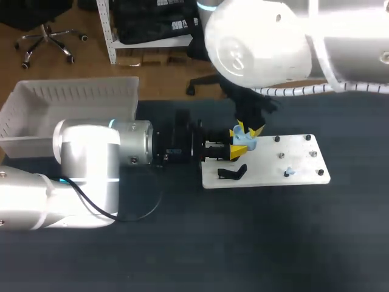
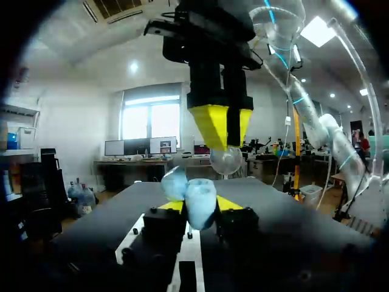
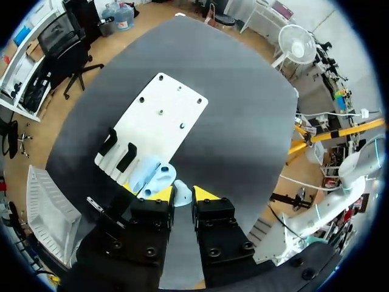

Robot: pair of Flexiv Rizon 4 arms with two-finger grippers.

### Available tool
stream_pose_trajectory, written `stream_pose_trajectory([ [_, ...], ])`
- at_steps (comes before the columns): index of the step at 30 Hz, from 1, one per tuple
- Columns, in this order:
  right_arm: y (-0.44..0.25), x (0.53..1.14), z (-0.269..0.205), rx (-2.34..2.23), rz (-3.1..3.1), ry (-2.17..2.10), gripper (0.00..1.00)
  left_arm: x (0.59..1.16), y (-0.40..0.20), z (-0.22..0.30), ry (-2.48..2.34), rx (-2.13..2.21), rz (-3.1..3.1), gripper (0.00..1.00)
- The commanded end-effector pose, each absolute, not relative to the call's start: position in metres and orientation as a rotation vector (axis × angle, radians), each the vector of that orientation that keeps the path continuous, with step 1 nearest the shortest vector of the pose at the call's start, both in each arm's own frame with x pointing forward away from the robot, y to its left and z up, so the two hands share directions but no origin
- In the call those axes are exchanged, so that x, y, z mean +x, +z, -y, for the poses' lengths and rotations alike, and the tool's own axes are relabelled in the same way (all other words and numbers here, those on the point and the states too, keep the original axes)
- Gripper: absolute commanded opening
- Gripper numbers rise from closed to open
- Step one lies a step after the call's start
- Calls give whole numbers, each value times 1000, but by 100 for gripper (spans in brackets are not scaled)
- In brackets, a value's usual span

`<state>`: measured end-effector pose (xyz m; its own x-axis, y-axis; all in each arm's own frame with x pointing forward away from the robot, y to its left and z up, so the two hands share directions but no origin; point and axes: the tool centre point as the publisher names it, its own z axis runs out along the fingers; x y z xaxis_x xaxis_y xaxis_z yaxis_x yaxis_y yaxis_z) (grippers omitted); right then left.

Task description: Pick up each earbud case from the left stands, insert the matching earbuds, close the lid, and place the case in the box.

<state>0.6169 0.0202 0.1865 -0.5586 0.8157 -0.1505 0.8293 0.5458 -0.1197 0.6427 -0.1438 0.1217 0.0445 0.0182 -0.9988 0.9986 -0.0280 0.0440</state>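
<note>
Open case (image 2: 201,196) clamped in left claw (image 2: 199,206)

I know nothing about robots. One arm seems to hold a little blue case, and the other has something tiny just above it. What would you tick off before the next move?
1. Case gripped: the left gripper is shut on the blue case from both sides. Ok.
2. Lid open: the right wrist view shows the case standing open. Ok.
3. Earbud gripped: the right gripper holds the earbud at its tips. Ok.
4. Earbud over its socket: it hangs just above the case, not yet in. Exact line-up: cannot tell.
5. Second earbud ready: a small blue piece, probably that earbud, sits on the white board. Ok.
</note>
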Motion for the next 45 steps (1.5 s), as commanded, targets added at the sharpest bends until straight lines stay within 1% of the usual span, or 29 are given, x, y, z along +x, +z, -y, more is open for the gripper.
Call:
stream_pose_trajectory([
  [1, 193, 619, -29, 1460, -2685, -331, 0, 641, 121, 144, -1182, 1258, -1177, 0],
  [13, 182, 624, -26, 1553, -2689, -367, 0, 641, 121, 144, -1182, 1258, -1177, 0],
  [45, 170, 632, -22, 1586, -2698, -361, 0, 641, 121, 144, -1182, 1258, -1177, 0],
])
